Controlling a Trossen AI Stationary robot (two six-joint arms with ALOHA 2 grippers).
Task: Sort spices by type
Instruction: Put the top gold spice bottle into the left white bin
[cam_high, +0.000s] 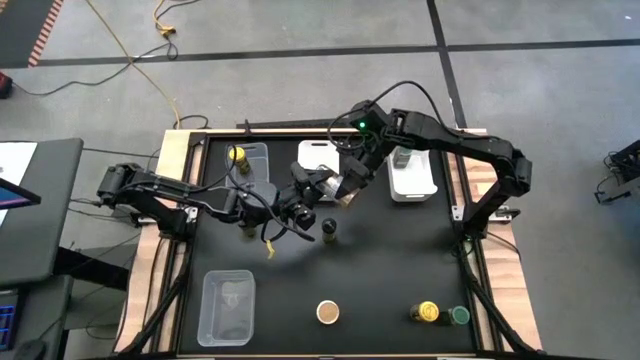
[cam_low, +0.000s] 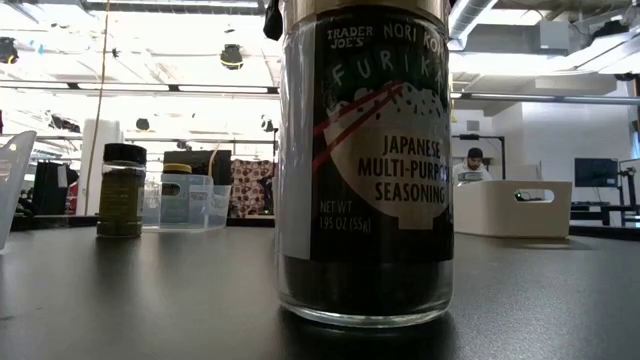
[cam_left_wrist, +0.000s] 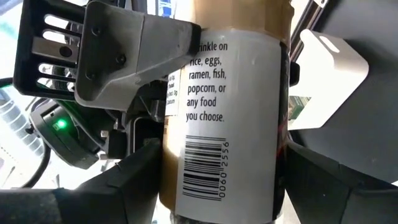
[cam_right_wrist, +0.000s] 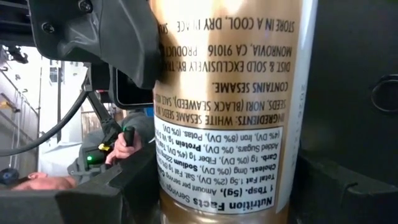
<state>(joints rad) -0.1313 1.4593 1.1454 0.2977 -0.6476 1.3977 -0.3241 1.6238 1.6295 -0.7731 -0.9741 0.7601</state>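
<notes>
A spice jar (cam_high: 325, 186) with a gold and white printed label is held above the table's middle between both grippers. My left gripper (cam_left_wrist: 224, 183) reaches in from the table's left and is shut on it. My right gripper (cam_right_wrist: 227, 193) comes from the far right and is shut on the same jar. A dark-topped jar (cam_high: 328, 231) stands on the mat just near of them. A tan-topped jar (cam_high: 327, 312), a yellow-topped jar (cam_high: 428, 312) and a green-topped jar (cam_high: 459, 315) stand by the near edge. Another yellow-topped jar (cam_high: 237, 155) sits in the far clear bin (cam_high: 255, 172). My left gripper pinches the jar's lower part, by the barcode (cam_left_wrist: 205, 177), between its two fingers (cam_left_wrist: 124, 183), one on each side. The jar's top points away from it. The jar is lifted clear of the table. My right gripper pinches the jar's upper part, at the label's nutrition heading (cam_right_wrist: 224, 202), between its two fingers (cam_right_wrist: 93, 196). It comes from the end opposite the left gripper, whose finger shows farther along the jar.
Two white bins (cam_high: 318, 155) (cam_high: 412, 172) sit at the far side, and a clear bin (cam_high: 227, 305) lies near left. In the low view the furikake jar (cam_low: 365, 160) fills the middle. A person (cam_low: 475, 165) sits in the room beyond.
</notes>
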